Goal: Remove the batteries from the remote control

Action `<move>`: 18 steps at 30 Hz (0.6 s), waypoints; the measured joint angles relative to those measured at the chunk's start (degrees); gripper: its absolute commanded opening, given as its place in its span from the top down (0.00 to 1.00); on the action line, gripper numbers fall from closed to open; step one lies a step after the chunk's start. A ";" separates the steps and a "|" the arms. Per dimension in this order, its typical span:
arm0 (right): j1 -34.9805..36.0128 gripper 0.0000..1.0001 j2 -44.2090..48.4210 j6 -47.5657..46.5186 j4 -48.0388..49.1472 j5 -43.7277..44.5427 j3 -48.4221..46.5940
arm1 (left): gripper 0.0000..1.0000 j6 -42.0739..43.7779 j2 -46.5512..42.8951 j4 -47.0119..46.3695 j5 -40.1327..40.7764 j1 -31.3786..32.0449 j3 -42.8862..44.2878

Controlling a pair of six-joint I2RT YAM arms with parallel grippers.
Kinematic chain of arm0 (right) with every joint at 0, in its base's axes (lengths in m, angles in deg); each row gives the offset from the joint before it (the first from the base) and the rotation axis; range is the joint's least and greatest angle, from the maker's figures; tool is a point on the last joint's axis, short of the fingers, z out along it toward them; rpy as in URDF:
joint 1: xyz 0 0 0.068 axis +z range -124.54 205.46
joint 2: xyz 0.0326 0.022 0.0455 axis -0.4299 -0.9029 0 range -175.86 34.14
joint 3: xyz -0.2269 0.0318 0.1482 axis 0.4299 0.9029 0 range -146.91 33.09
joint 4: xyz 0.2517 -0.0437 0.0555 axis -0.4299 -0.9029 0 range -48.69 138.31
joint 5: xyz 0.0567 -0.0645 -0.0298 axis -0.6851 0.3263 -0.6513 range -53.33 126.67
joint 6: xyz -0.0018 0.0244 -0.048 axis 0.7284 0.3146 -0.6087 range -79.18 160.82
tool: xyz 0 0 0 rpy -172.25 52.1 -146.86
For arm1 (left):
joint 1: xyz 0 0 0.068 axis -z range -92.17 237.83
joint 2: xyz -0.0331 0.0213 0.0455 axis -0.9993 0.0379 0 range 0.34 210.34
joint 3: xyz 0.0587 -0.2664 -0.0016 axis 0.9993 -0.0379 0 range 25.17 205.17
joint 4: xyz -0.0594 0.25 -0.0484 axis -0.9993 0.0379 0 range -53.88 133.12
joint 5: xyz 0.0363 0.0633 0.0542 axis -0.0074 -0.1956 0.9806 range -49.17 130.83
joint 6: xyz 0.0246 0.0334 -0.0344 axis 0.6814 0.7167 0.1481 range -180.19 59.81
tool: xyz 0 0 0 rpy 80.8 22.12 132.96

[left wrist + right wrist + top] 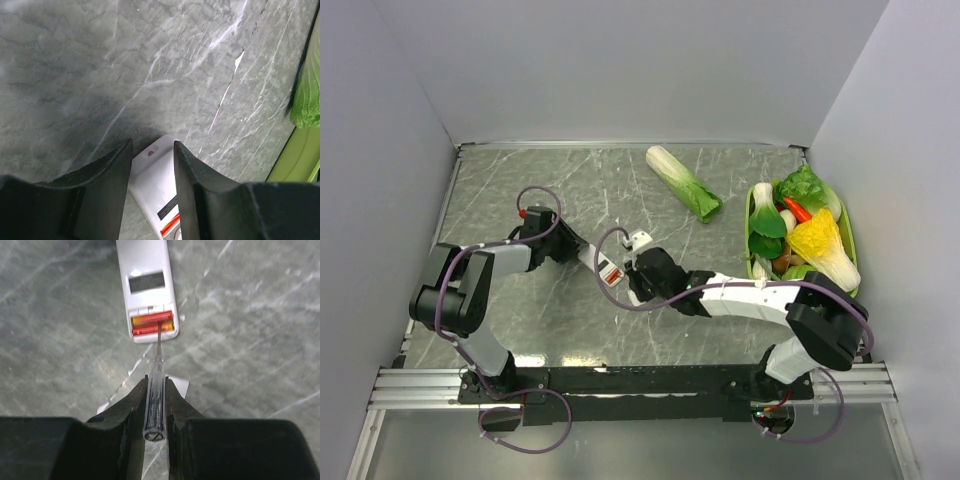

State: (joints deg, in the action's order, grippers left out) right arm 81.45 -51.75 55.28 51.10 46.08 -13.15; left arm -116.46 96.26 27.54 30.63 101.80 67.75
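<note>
The white remote control (605,263) lies on the marble table, its open end toward my right arm. My left gripper (583,250) is shut on its far end; in the left wrist view the fingers (112,175) clamp the remote (155,180) on both sides. Two red batteries (152,322) sit side by side in the open compartment of the remote (144,265). My right gripper (157,379) is shut on a clear-handled screwdriver (156,405). Its thin tip rests on the batteries. In the top view the right gripper (634,274) sits just right of the batteries (611,277).
A small white cover piece (640,240) lies beside the right gripper; a white flat piece (182,386) shows under its fingers. A long cabbage (683,182) lies further back. A green basket (850,235) of vegetables stands at the right. Grey walls close in the table.
</note>
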 measured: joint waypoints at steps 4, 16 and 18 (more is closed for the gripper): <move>0.61 1.00 0.11 2.03 -0.74 0.09 4.20 | 0.55 -0.42 -0.22 0.24 -0.52 0.35 -0.31; 0.72 1.00 0.20 2.38 -1.51 -0.66 5.22 | 0.51 -0.46 -0.44 1.14 -1.18 0.85 -0.37; 0.72 1.00 0.33 1.99 -2.36 -1.11 4.66 | 0.45 -0.44 -0.55 1.77 -1.36 0.87 -0.02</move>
State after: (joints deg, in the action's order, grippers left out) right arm 82.17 -51.42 57.27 48.74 44.96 -8.50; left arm -116.89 95.71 29.31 29.27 102.68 67.73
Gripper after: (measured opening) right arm 0.227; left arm 0.475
